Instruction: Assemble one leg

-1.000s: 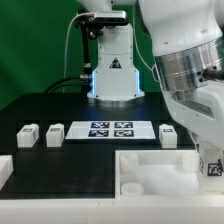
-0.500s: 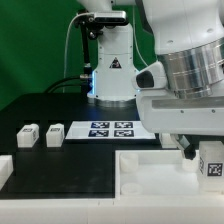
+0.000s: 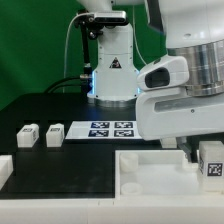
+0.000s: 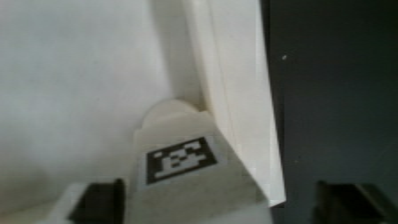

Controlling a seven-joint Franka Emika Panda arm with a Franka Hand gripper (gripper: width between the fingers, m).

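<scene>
Two legs point(image 3: 27, 134) point(image 3: 55, 132), small white blocks with markers, lie on the black table at the exterior view's left, far from my gripper. My gripper point(image 3: 202, 154) hangs low over the far right corner of the large white tray point(image 3: 150, 178). In the wrist view my gripper point(image 4: 222, 205) is open, its dark fingers point(image 4: 98, 200) wide apart on either side of the tray's rim point(image 4: 228, 90). A white marked piece point(image 4: 182, 158) stands against that rim. It also shows in the exterior view point(image 3: 212, 162). I cannot tell whether it is a leg.
The marker board point(image 3: 110, 129) lies flat behind the tray. A white tower with a warning sign point(image 3: 112, 70) stands at the back. A white block point(image 3: 5, 170) sits at the near left edge. My arm hides the table's right side.
My arm's wrist has turned and its body has shifted left in the exterior view, now covering a leg that showed right of the marker board. The marked piece by the tray has stayed put.
</scene>
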